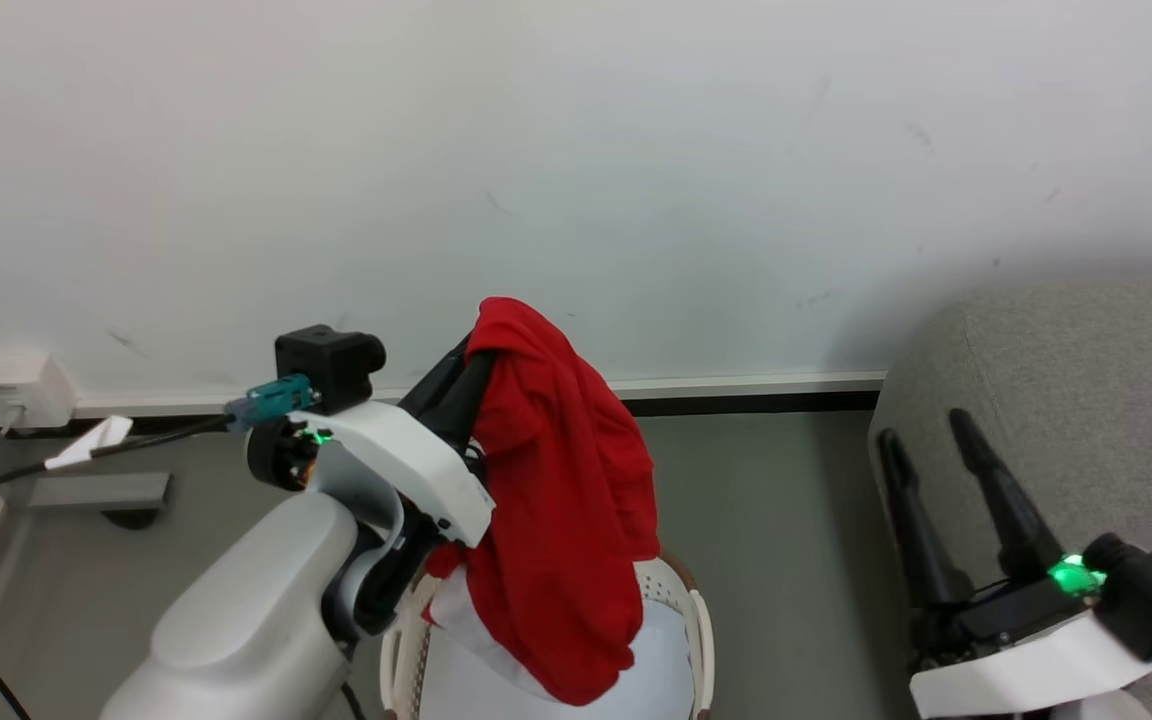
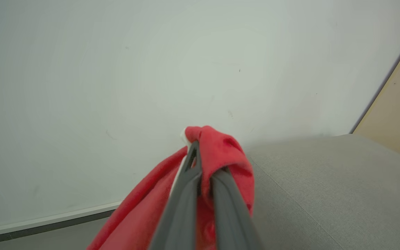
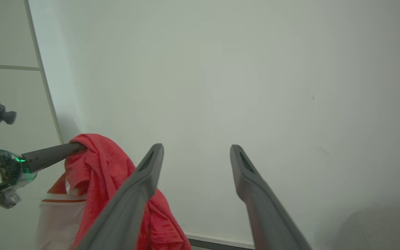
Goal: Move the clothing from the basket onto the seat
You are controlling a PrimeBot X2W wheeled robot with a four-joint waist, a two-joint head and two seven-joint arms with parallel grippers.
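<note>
Above the basket (image 1: 701, 620), left tool (image 2: 205, 163) clamped on the clothing (image 1: 556, 480), fabric draped from its tip, right tool (image 1: 924, 428) spread, empty.

Head cam down, wrists twd wall (image 2: 82, 69)

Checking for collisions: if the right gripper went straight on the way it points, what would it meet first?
Probably the white wall; nothing shows between it and the open right gripper, though depth is unclear.
</note>
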